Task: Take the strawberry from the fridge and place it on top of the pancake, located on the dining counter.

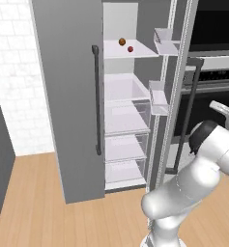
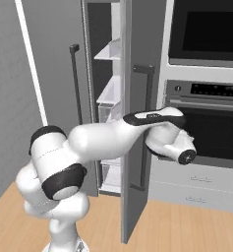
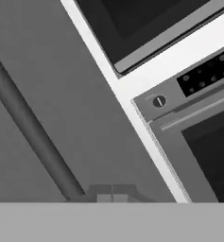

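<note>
1. Up close, the white robot arm with dark joints [image 2: 88,142] sweeps across from the base toward the fridge's open right door.
2. Its gripper [image 3: 111,197] sits out in front of that grey door panel, jaws pressed fully together with nothing between them, level with the middle of the long dark vertical bar handle [image 3: 30,127].
3. Beside the door stands the black built-in wall oven [image 2: 206,88], its control strip and knob showing in the hand view.
4. And the tall grey two-door fridge [image 1: 70,96] has its right door swung open, left door shut, white shelves and clear drawers on show.
5. On the upper white shelf [image 1: 135,52] sits the tiny red strawberry [image 1: 130,49], just beside a small orange-brown ball [image 1: 121,42], the two apart.
6. Light wooden floor [image 1: 43,207] runs underneath.
</note>
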Motion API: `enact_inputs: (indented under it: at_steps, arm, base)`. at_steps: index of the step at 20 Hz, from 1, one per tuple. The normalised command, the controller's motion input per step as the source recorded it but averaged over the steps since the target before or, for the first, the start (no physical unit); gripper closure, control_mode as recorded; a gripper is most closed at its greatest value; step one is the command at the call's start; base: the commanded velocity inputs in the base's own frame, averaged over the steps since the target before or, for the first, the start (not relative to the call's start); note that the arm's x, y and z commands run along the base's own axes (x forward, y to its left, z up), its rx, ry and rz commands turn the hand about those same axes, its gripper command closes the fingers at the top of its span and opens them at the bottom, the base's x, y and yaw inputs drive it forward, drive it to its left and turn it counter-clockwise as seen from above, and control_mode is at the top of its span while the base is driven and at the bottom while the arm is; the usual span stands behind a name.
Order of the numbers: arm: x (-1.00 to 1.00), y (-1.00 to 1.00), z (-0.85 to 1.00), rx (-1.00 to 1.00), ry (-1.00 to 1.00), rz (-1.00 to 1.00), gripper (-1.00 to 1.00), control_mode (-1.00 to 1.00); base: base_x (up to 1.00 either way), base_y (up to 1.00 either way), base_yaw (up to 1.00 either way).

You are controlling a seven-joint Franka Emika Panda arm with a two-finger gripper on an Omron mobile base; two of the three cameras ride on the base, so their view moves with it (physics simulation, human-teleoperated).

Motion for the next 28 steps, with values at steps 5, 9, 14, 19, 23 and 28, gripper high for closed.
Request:
enact_inputs:
  at_steps: [5,9,14,19,23,28]
  arm:
    - [-0.81,1.0,0.51,-0.14,-0.1,0.0,-1.0,-1.0]
    - [-0.28,0.92,0.95,-0.07,0.12,-0.08,-1.0,-1.0]
    - [-0.5,0.87,0.85,-0.02,0.47,-0.2,-1.0,-1.0]
    - [-0.16,1.0,0.56,-0.19,0.57,-0.25,-1.0,-1.0]
    - [0.02,0.87,0.4,-0.27,0.54,-0.24,-1.0,-1.0]
    - [0.17,0.75,0.07,-0.36,0.22,-0.2,-1.0,-1.0]
  base:
    - [0.0,0.0,0.0]
    - [0.0,0.0,0.0]
    - [0.0,0.0,0.0]
    - [0.0,0.0,0.0]
    - [0.0,0.0,0.0]
    - [0.0,0.0,0.0]
